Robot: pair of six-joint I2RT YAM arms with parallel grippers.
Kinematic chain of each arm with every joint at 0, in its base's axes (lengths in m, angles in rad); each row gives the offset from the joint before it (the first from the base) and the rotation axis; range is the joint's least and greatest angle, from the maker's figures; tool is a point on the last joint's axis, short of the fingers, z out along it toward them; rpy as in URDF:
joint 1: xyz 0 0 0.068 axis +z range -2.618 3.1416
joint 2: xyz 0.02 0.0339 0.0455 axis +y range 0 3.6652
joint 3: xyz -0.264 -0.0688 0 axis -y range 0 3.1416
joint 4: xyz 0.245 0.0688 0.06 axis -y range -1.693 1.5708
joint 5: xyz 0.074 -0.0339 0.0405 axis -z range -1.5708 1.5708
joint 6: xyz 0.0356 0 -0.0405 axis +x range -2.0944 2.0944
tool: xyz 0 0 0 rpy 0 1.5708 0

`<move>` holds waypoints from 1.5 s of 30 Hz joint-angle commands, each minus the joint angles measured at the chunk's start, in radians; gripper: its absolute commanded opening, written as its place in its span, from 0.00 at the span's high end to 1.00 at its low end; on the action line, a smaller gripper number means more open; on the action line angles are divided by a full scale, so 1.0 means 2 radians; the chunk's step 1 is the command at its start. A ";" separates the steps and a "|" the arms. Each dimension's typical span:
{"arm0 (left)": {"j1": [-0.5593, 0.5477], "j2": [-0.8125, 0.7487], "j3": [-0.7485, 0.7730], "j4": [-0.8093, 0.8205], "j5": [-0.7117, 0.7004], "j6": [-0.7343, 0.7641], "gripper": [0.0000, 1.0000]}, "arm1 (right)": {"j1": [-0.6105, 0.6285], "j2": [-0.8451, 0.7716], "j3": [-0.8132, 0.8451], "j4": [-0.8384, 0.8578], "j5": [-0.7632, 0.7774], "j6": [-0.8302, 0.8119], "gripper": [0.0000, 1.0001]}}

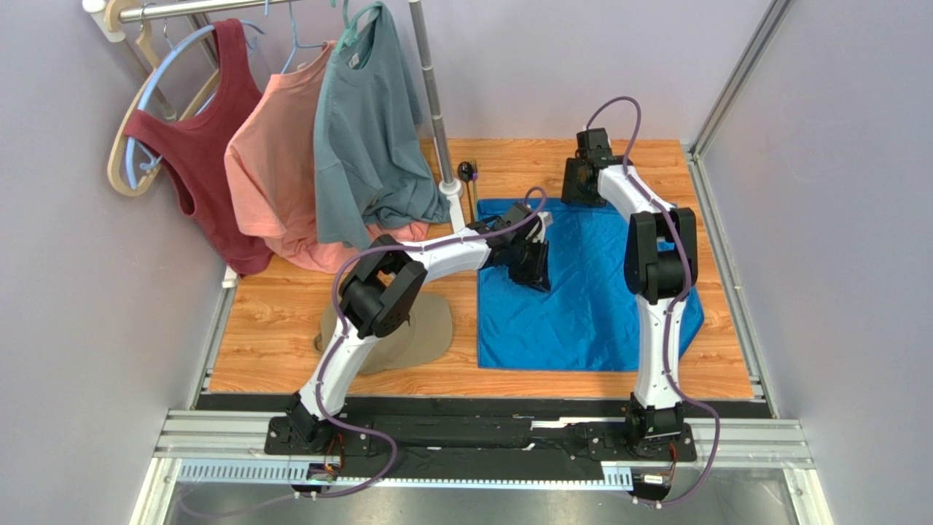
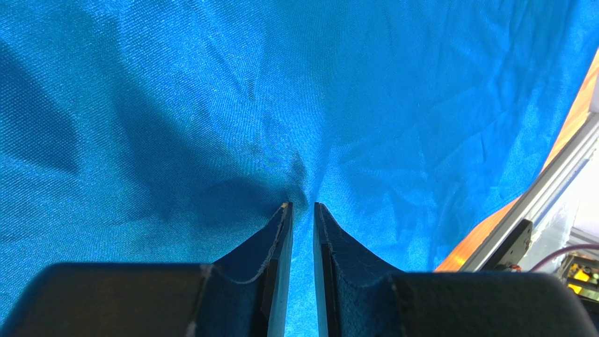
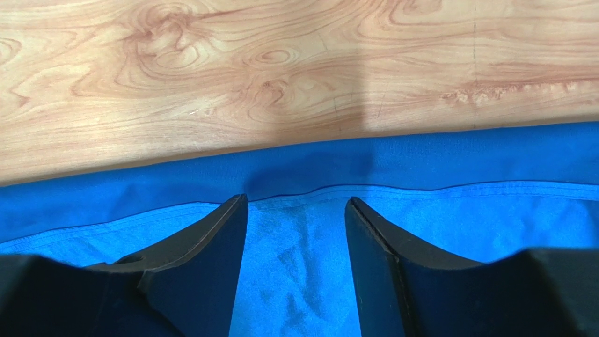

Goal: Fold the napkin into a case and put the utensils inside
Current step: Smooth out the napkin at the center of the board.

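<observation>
Napkin (image 1: 569, 317) fold: my left gripper (image 2: 301, 206) is nearly closed over mid-cloth, holding nothing, my right gripper (image 3: 296, 199) stands open astride the far hem (image 3: 457, 188) and should close squarely on it before lifting.

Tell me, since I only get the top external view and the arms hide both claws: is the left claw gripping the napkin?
Observer: No. In the left wrist view, the left claw is nearly closed, and the napkin lies beneath its tips, with an empty gap between them.
Operator: And the right one?
Observer: The right claw is open, fingers well apart, over the napkin's hemmed far edge. I cannot tell if it touches.
Operator: What lies past that hem?
Observer: A strip of a second blue layer, then bare wooden table.
</observation>
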 commanded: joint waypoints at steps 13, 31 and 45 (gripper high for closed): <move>-0.006 -0.014 -0.010 -0.018 0.002 -0.004 0.74 | 0.003 0.047 0.061 -0.067 0.015 0.028 0.43; 0.004 -0.055 0.026 -0.046 -0.008 0.033 0.68 | -0.024 0.039 0.232 -0.060 0.048 0.041 0.35; 0.002 -0.008 0.066 -0.039 0.046 0.014 0.67 | -0.064 -0.084 -0.044 -0.051 0.030 0.043 0.37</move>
